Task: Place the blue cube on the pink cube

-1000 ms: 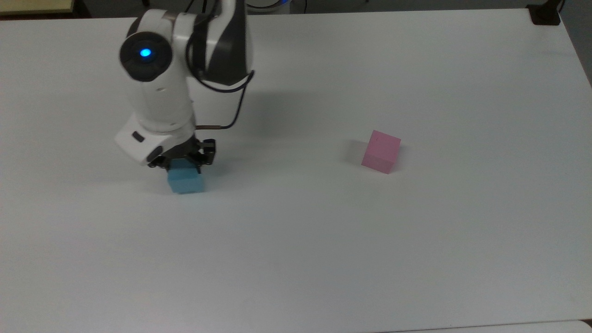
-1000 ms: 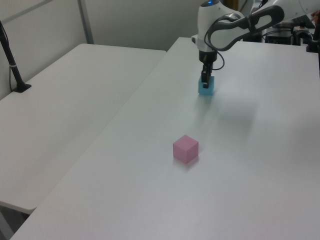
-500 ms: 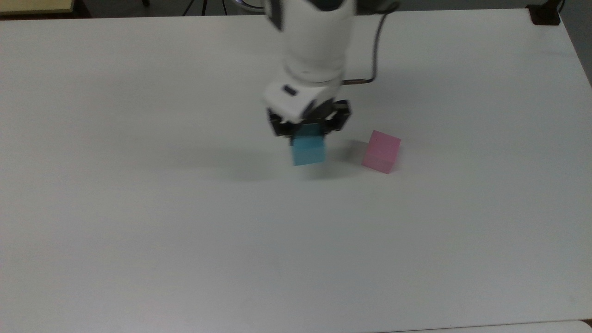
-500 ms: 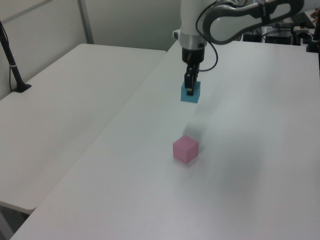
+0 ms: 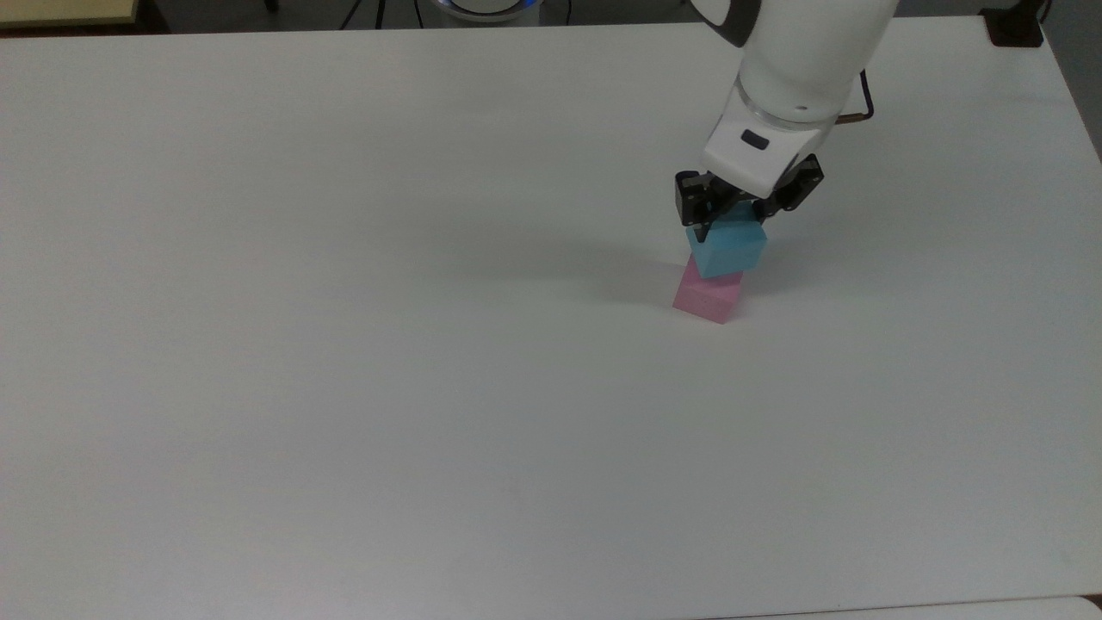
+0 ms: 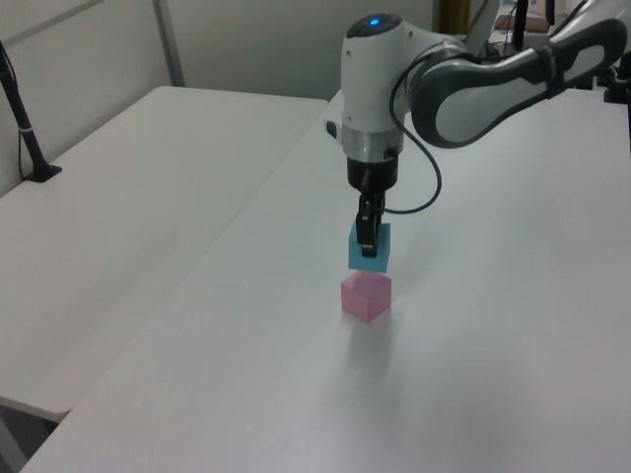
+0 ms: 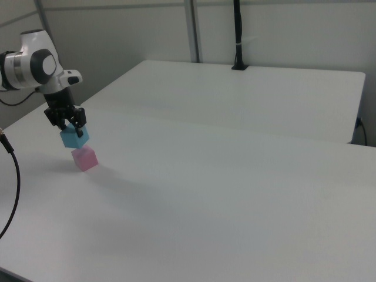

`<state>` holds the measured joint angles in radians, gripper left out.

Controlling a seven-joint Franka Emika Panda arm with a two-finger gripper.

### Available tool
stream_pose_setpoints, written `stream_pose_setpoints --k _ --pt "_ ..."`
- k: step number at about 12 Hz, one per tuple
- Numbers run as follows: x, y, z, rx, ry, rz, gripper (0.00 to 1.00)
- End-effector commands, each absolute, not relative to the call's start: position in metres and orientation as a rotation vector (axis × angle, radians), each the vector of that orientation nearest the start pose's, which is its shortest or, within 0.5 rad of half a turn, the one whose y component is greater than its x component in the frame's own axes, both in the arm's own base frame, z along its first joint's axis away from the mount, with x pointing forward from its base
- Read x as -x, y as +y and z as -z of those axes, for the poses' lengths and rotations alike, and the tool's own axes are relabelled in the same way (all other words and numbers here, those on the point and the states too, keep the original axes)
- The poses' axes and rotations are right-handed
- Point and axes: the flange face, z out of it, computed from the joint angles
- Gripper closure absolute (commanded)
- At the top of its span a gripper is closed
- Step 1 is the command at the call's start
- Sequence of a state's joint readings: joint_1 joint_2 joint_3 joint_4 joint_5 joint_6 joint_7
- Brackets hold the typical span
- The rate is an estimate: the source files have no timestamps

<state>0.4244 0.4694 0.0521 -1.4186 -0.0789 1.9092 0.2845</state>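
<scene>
Two cubes sit in the scene, one blue and one pink, along with one robot arm carrying one gripper.

The gripper (image 5: 733, 215) points downward and its two black fingers are closed against opposite sides of the blue cube (image 5: 727, 250), clamping it by its upper part. In the left view the gripper (image 6: 367, 236) holds the blue cube (image 6: 369, 248) in the air directly above the pink cube (image 6: 366, 296), and a thin gap shows between the two, so the blue cube is not resting on the pink one. In the right view the gripper (image 7: 66, 124) and the blue cube (image 7: 74, 137) hang just over the pink cube (image 7: 85, 158), again very close to it.

The pink cube (image 5: 708, 297) stands flat on the white worktop (image 5: 430, 387). In the top view it lies in the worktop's right half, nearer the far edge than the near edge and well in from the right edge, and the blue cube covers its upper part there. The blue cube is turned slightly relative to the pink cube, so their edges do not line up exactly.

A second white table (image 6: 128, 197) adjoins the worktop along one long edge, and one black post (image 7: 238, 35) stands at that table's far edge in the right view.
</scene>
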Motion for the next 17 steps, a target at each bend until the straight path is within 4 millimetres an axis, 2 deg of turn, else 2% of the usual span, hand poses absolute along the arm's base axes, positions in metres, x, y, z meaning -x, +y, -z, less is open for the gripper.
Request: stream_pose_setpoints --k 1,3,7,8,9,10,11,12,13,14,15,17 --pt "-0.63 0.33 -0.42 3.161 -0.335 0.098 0.7" --pt "-0.627 0.34 -0.416 3.157 -0.359 0.109 0.62" --pt "-0.638 0.329 -0.39 3.187 -0.356 0.104 0.59" --pt "-0.64 0.326 -0.39 3.189 -0.352 0.104 0.49" --pt "-0.641 0.323 -0.39 3.19 -0.345 0.104 0.01" --pt "-0.641 0.321 -0.391 3.192 -0.348 0.103 0.0" --pt "-0.64 0.319 -0.401 3.187 -0.34 0.106 0.0" --pt "-0.636 0.316 -0.43 3.171 -0.33 0.145 0.0" --pt "-0.633 0.3 -0.457 3.173 -0.305 0.152 0.0" --pt "-0.624 0.286 -0.478 3.187 -0.336 0.088 0.0" --pt "-0.617 0.262 -0.502 3.199 -0.351 0.034 0.0" --pt "-0.597 0.215 -0.537 3.222 -0.287 -0.042 0.0"
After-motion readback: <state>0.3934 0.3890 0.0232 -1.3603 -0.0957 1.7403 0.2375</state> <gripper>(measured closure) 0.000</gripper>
